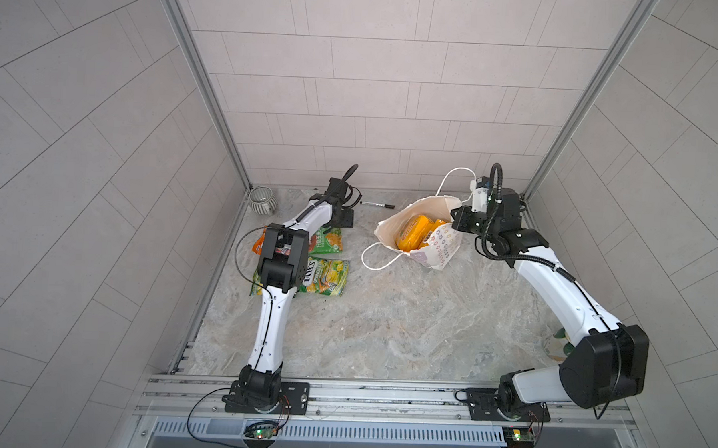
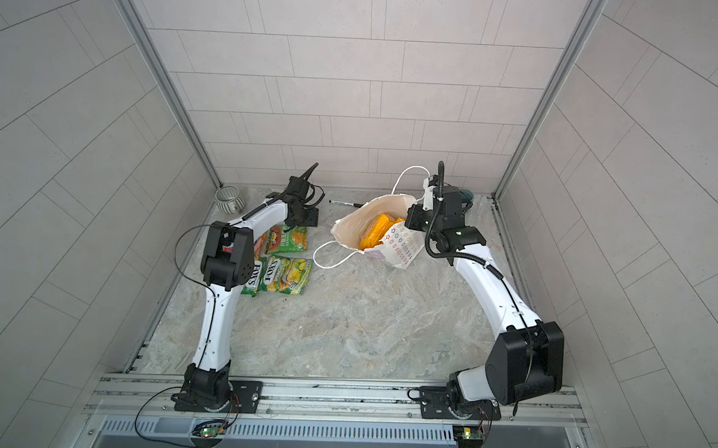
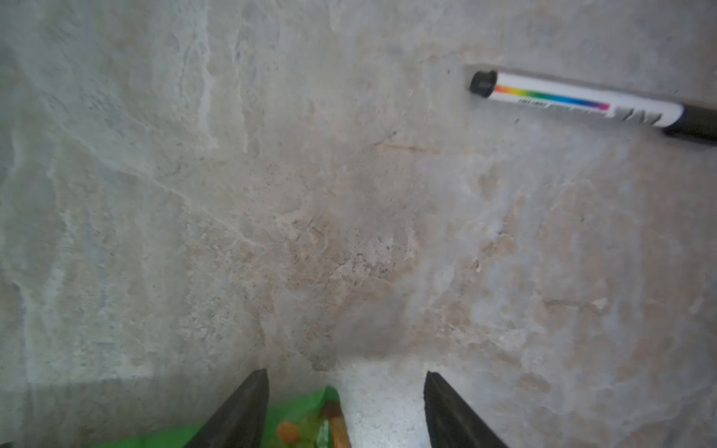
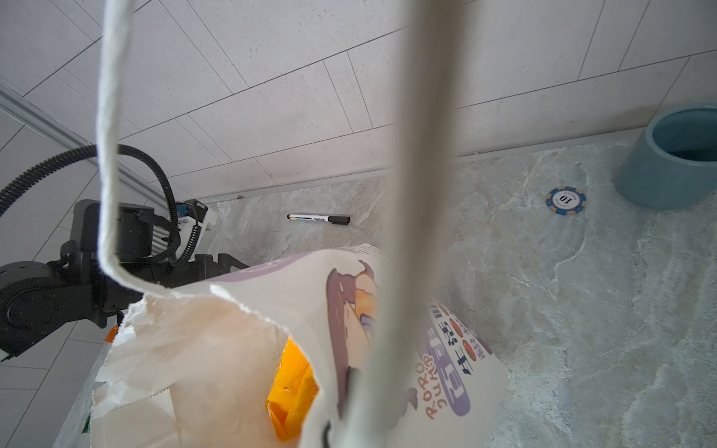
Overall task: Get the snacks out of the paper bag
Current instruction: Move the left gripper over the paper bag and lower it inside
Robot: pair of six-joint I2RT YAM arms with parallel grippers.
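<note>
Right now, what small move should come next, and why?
Probably swing the left gripper, open and empty, over to the mouth of the paper bag: yellow-orange packets lie inside, and the right gripper is shut on its rim, holding it open.

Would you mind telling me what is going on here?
The robot is emptying a paper bag of snacks. The right gripper is shut on the bag's rim, holding it open, with yellow-orange packets inside. The left gripper is open and empty above the green packets already lying on the table.
</note>
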